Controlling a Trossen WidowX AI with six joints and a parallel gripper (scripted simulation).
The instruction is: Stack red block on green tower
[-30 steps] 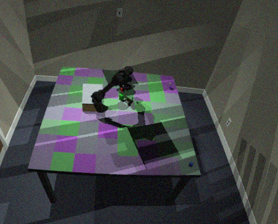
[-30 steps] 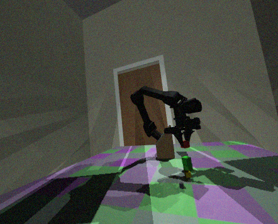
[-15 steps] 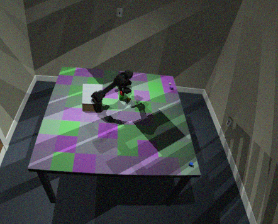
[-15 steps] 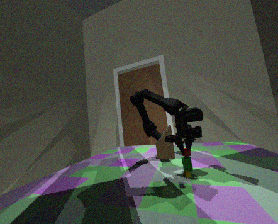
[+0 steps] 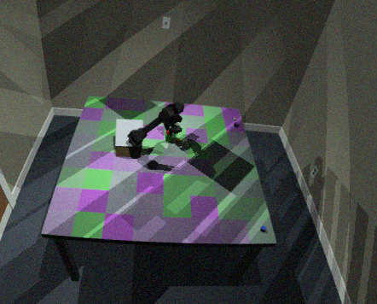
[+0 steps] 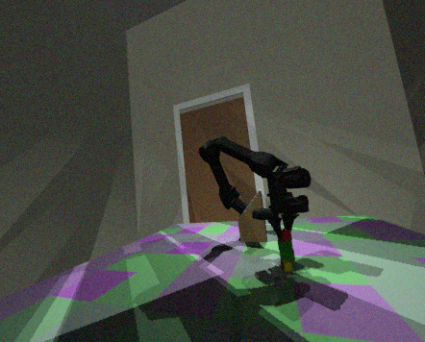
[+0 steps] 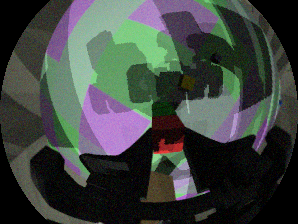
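Note:
My gripper [image 5: 168, 131] [image 6: 285, 230] [image 7: 165, 129] is shut on the red block [image 5: 168, 133] [image 6: 286, 234] [image 7: 169, 145]. In the exterior view the red block sits right on top of the green tower [image 6: 287, 251], which stands upright on the table behind a small yellow block [image 6: 287, 265]. I cannot tell whether the red block rests on the tower or hovers just above it. In the top view the tower [image 5: 169, 139] is a small green spot under the gripper. In the wrist view the tower shows just beyond the red block.
The table [image 5: 114, 205] [image 6: 369, 288] has a purple and green patchwork top. A tan box with a white top [image 5: 128, 132] [image 6: 253, 221] stands beside the arm's base. A small blue block [image 5: 263, 229] lies near the front right corner. A small object [image 5: 235, 125] lies at the far right edge.

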